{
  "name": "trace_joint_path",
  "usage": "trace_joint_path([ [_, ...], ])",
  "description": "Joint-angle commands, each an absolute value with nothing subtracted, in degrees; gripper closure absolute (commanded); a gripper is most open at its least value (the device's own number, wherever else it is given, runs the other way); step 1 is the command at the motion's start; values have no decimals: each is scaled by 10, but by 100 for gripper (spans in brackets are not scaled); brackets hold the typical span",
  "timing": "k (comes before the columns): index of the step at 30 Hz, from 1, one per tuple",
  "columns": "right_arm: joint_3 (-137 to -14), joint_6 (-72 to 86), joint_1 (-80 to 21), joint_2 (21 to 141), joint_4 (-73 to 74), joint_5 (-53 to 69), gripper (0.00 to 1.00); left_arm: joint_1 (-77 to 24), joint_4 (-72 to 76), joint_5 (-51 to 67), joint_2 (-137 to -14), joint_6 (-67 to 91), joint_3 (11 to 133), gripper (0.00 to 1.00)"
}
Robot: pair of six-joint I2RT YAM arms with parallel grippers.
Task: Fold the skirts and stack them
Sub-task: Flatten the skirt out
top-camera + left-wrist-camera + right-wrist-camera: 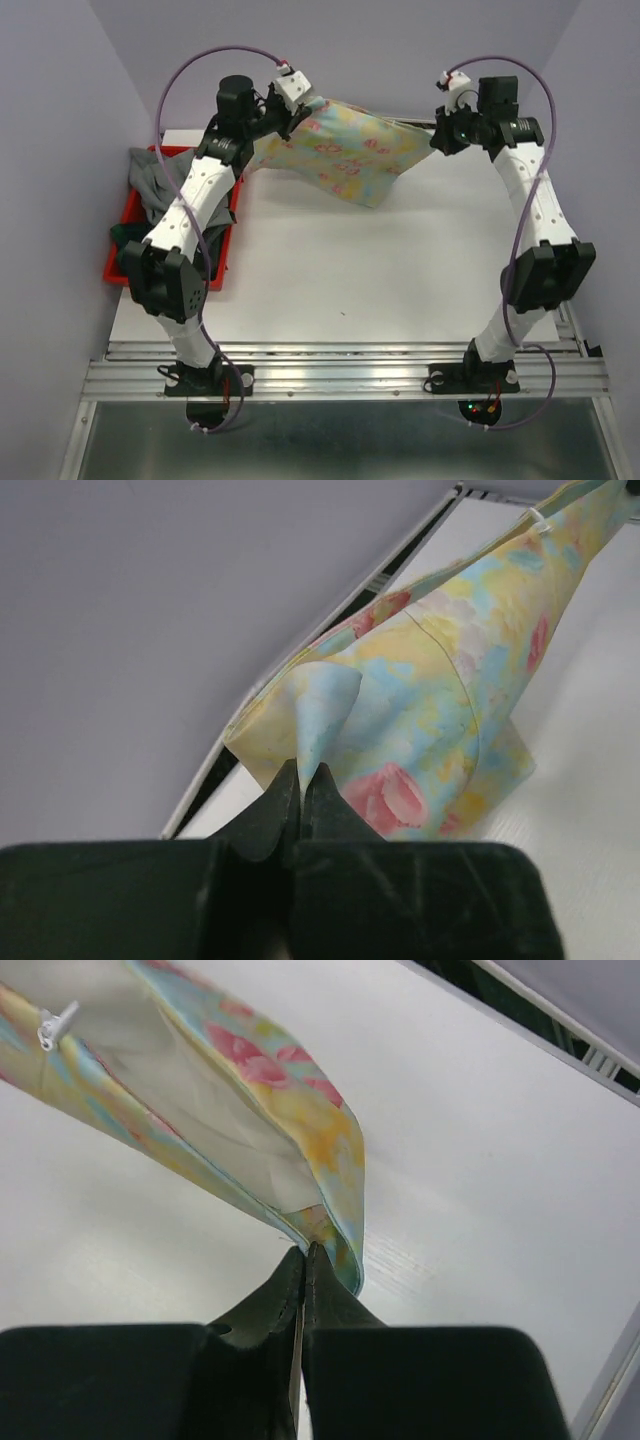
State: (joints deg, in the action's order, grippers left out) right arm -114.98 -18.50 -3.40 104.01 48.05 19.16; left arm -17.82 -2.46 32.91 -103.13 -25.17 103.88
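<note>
A pastel yellow-blue skirt with pink flowers (350, 150) hangs stretched between both grippers above the far part of the white table (400, 270). My left gripper (296, 118) is shut on its left corner; in the left wrist view the cloth (440, 690) rises from the closed jaws of that gripper (301, 770). My right gripper (437, 135) is shut on its right corner; in the right wrist view the hem (300, 1130) runs out of the closed jaws of that gripper (306, 1250). The skirt's lower edge sags toward the table. Grey and dark skirts (160, 185) lie in the red bin.
A red plastic bin (122, 215) stands at the table's left edge, partly under my left arm. A metal rail (350, 375) runs along the near edge. Lilac walls close in the back and sides.
</note>
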Motion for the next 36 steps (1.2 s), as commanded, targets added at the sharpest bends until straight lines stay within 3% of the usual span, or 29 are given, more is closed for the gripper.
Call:
trace_joint_path([
  [1,-925,-306,-27,915,374,176,99,-172,60,409,-916,-378,860,98],
  [2,-882,-345,-35,892,362,179,99,-173,62,427,-894,-409,810,90],
  [3,-842,-365,-44,870,351,186,99,-176,86,450,-846,-450,761,69],
  [5,-769,-429,-60,812,337,193,97,-176,102,474,-800,-500,613,54],
  [6,-704,-445,-80,793,333,189,90,-180,103,483,-756,-556,573,34],
  [7,-674,-463,-85,756,324,191,58,-182,104,483,-735,-576,500,32],
  [8,-648,-475,-92,739,323,197,42,-183,103,486,-716,-589,471,31],
  [9,-627,-484,-92,724,320,200,32,-185,98,488,-698,-602,448,31],
  [14,-600,-488,-100,688,364,224,7,-191,3,505,-602,-661,400,30],
  [18,-621,-448,-100,679,361,204,5,-193,-38,510,-568,-650,402,29],
  [22,-660,-391,-100,751,361,161,18,-218,-37,472,-589,-595,427,29],
  [25,-692,-347,-100,820,380,142,26,-275,-50,381,-643,-508,481,31],
  [30,-714,-348,-100,887,433,109,31,-365,-132,241,-758,-410,576,32],
  [36,-638,-360,-100,839,426,65,31,-440,-143,131,-827,-298,605,32],
])
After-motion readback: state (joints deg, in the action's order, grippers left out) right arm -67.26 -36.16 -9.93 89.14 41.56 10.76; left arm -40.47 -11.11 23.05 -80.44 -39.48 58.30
